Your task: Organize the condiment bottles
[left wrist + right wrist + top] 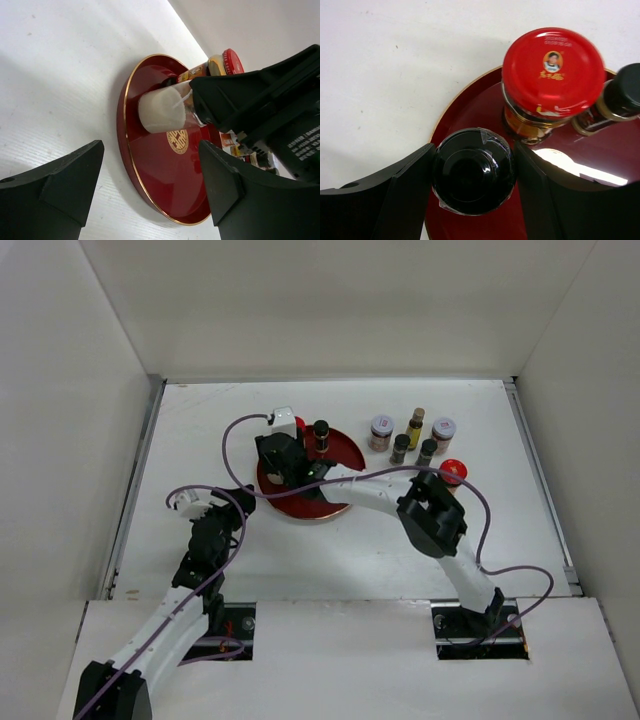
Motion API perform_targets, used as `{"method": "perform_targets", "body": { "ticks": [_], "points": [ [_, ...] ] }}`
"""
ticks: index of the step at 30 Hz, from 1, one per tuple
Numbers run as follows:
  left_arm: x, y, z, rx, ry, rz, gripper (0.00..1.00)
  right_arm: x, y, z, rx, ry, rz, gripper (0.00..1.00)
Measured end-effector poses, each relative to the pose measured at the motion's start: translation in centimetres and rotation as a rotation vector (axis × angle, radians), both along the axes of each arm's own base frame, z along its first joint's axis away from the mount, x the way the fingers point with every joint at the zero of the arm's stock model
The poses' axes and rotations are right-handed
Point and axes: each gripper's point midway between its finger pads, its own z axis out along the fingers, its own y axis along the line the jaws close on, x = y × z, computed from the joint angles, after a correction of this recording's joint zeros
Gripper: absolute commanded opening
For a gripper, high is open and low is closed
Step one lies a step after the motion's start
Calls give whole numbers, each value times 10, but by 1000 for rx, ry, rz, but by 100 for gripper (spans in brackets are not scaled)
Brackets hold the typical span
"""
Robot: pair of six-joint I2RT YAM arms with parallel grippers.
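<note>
The right arm's jaws were clamped on the black cap of a white cylindrical bottle [162,109] over the round red gold-rimmed tray [150,190], just beside a red-lidded amber jar [552,70]. The left arm's jaws stood wide apart, empty, above the white tabletop [60,75] near the tray.

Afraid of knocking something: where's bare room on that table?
Bare table between the red tray and the arm bases, and at the far left corner. Crowded: bottle cluster far right, and the tray where the right pincer grips a black-capped bottle.
</note>
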Motion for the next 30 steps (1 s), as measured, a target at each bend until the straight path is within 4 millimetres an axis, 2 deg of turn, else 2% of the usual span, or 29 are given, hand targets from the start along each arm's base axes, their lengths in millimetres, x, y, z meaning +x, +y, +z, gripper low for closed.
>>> {"method": "perform_targets", "body": {
  "ticks": [2, 6, 11, 13, 16, 19, 20, 21, 23, 24, 25, 27, 28, 30],
  "points": [
    [0, 2, -3, -4, 12, 9, 75, 2, 4, -9, -3, 8, -1, 57],
    [-1, 3, -7, -10, 29, 16, 76, 3, 6, -11, 15, 12, -10, 79],
    [-1, 3, -9, -12, 36, 17, 76, -1, 10, -8, 55, 17, -12, 84],
    [-2, 3, -9, -12, 37, 17, 76, -9, 4, -3, 60, 21, -10, 84],
    [-2, 3, -9, -12, 38, 18, 76, -25, -11, 18, 76, 13, -1, 85],
    [-2, 3, -9, -12, 37, 18, 76, -45, -34, 64, 153, -28, 7, 84],
    [-2, 3, -9, -12, 37, 18, 76, -53, -45, 81, 187, -46, 8, 81],
    [-2, 3, -9, -12, 37, 18, 76, -61, -56, 97, 219, -63, 8, 73],
    [-2, 3, -9, -12, 38, 18, 76, -75, -87, 123, 280, -100, -5, 47],
    [-2, 3, -9, -11, 39, 18, 76, -81, -107, 133, 305, -118, -24, 40],
    [-2, 3, -9, -12, 38, 17, 76, -84, -127, 138, 323, -135, -50, 38],
    [-2, 3, -9, -12, 38, 16, 76, -88, -180, 137, 335, -159, -139, 40],
    [-2, 2, -9, -12, 38, 16, 76, -87, -208, 132, 329, -168, -198, 44],
    [-2, 2, -9, -12, 38, 15, 76, -83, -274, 114, 297, -176, -352, 67]
  ]
}}
